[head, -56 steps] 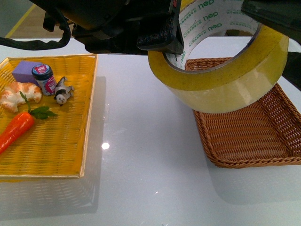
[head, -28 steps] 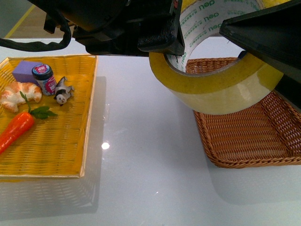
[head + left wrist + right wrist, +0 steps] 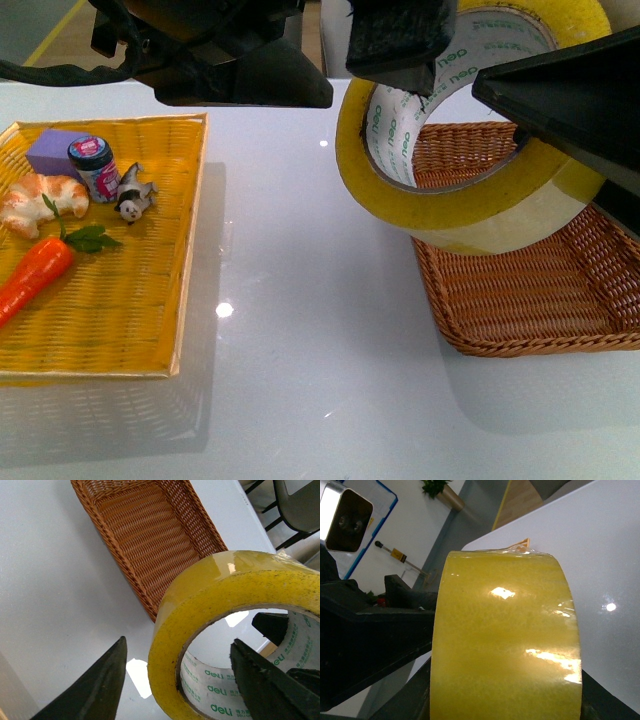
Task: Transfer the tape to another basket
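The tape (image 3: 455, 212), a wide yellowish roll with a white green-printed core, hangs in the air, tilted, over the left rim of the brown wicker basket (image 3: 520, 345). My right gripper (image 3: 480, 80) is shut on the tape; in the right wrist view the roll (image 3: 505, 645) fills the space between the two black fingers (image 3: 605, 707). My left gripper (image 3: 175, 680) is open, its fingers (image 3: 100, 690) apart on either side of the roll's wall (image 3: 170, 625) without pressing it. The basket (image 3: 150, 535) lies empty below.
A flat yellow woven tray (image 3: 150, 330) on the left holds a toy carrot (image 3: 35, 280), a bread roll (image 3: 40, 198), a small jar (image 3: 95, 165), a purple block (image 3: 55, 150) and a panda figure (image 3: 133, 195). The bare white table (image 3: 310, 330) lies between tray and basket.
The tape has shifted right and tilted further over the basket's rim. The left arm's fingers now stand apart on either side of the roll's wall.
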